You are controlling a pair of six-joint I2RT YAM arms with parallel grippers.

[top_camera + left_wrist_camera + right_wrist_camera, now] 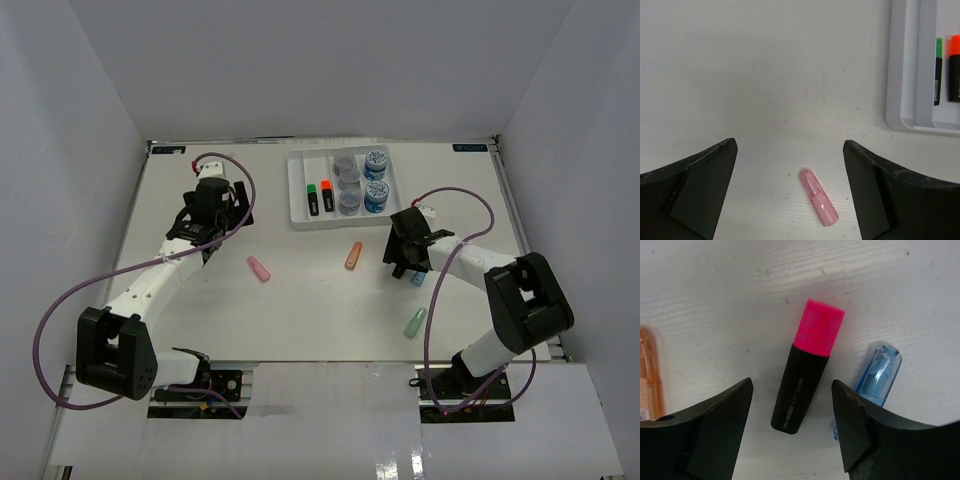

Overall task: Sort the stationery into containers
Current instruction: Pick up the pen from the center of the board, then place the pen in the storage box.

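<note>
Right hand (791, 405) straddles pink-capped highlighter (809, 365), unseen from overhead.

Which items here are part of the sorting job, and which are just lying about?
Job: white tray; in it, green-capped highlighter, orange-capped highlighter, grey jars, blue-labelled jars; loose: pink pastel highlighter, orange pastel highlighter, blue highlighter, mint highlighter, pink-capped highlighter.
Lying about: purple cables.
</note>
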